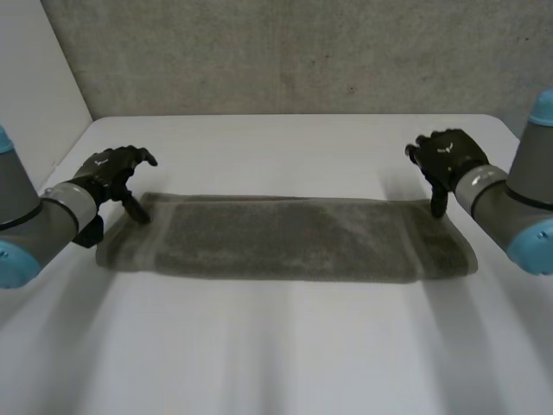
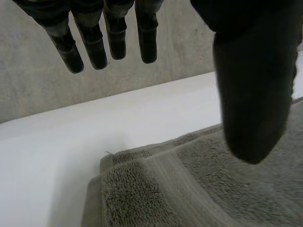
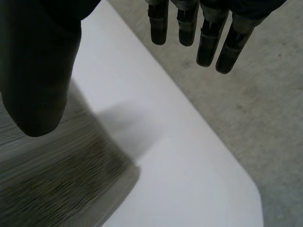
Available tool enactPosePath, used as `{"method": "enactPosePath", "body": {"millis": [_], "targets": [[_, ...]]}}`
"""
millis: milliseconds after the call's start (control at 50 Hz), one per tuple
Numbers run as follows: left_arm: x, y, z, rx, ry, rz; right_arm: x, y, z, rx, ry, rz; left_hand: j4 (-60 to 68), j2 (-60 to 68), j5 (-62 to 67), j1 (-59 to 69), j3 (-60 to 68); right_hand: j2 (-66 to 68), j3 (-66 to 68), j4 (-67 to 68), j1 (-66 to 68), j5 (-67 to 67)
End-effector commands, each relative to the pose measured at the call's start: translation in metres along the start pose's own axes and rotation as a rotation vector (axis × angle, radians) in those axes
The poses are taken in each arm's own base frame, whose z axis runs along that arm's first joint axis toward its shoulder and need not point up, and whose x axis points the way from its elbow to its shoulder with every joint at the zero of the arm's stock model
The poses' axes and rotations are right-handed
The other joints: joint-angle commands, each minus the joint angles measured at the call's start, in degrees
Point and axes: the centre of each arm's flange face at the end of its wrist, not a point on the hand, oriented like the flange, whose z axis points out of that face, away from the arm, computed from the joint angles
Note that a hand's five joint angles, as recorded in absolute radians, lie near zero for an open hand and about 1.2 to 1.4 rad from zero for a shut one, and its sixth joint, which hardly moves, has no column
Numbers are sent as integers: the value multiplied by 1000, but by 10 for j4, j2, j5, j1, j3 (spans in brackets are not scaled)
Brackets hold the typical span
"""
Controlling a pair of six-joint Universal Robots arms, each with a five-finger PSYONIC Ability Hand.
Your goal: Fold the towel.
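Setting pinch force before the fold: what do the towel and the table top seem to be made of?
Towel: looks like grey-green terry cloth, matte, with looped pile and a flat woven band near its edge. Table: a smooth, white, hard-looking top with no visible grain, perhaps laminate or painted board; the look leaves that open.

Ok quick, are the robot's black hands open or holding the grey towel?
Left hand: open, holding nothing, at a far corner of the grey terry towel.
Right hand: open, holding nothing.
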Motion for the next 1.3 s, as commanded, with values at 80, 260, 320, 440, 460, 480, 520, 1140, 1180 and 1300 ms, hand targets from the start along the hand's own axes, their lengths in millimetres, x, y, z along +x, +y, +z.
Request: {"method": "enactPosePath", "body": {"millis": [80,260,320,440,460,480,520,1140,1180,1300], "targets": [[12,6,-27,101,9,33,-15,42,-32,-150,-66,26,-24,-18,-4,-25,-23,-6,-9,-17,-2,-4],[16,13,-29,155,17,53,-23,69,-25,-198,-121,16,-19,-13,1,-19,-18,60,57,49,65,62],[17,14,-29,153,19,53,-23,77,-23,-215,-124,17,95,101,115,94,96,63,60,53,68,65],[17,14,-28,152,23,51,-24,82,-16,-193,-108,11,502,508,522,501,503,165,163,155,170,167],[17,15,-28,149,23,50,-24,83,-14,-188,-102,9,542,549,563,542,544,202,200,192,207,204],[17,15,-28,149,23,50,-24,83,-14,-188,-102,9,543,549,563,542,544,203,200,192,208,205],[16,17,-28,144,22,49,-21,84,-11,-181,-89,5,553,559,573,552,554,346,344,336,351,348],[26,18,-30,141,41,53,95,5,-9,-79,262,-259,-9,-2,11,-9,-8,665,662,654,670,667],[26,18,-30,140,43,54,74,-21,-10,-15,240,-280,-9,-2,11,-9,-8,665,662,654,670,667],[31,21,-32,131,53,56,-39,-99,-29,198,99,-347,-14,-8,6,-14,-13,665,662,654,670,667]]}}
